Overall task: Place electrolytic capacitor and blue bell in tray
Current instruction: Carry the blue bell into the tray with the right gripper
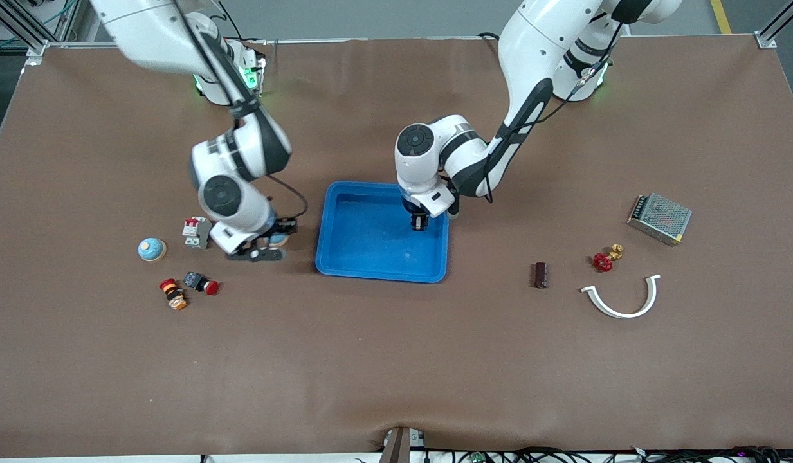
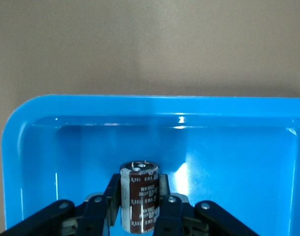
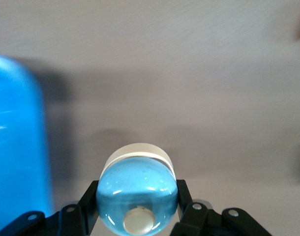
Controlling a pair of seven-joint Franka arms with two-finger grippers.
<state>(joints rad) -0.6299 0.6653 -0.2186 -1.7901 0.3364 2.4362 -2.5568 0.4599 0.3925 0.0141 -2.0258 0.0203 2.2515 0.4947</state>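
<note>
The blue tray point(image 1: 370, 257) lies mid-table. My left gripper point(image 1: 420, 223) hangs low over the tray's end nearer the left arm. It is shut on a dark brown electrolytic capacitor point(image 2: 140, 201), held on its side with the tray's floor and rim point(image 2: 140, 105) below. My right gripper point(image 1: 267, 245) is over bare table beside the tray, toward the right arm's end. It is shut on a blue bell point(image 3: 137, 196) with a white base; the tray's edge point(image 3: 17, 147) shows beside it. A second blue bell point(image 1: 152, 249) sits on the table farther toward the right arm's end.
A white-and-red circuit breaker point(image 1: 195, 232) and two push buttons point(image 1: 173, 294) point(image 1: 201, 283) lie near the right gripper. Toward the left arm's end lie a dark block point(image 1: 540, 274), a red valve point(image 1: 605, 259), a white curved piece point(image 1: 622, 302) and a metal power supply point(image 1: 659, 218).
</note>
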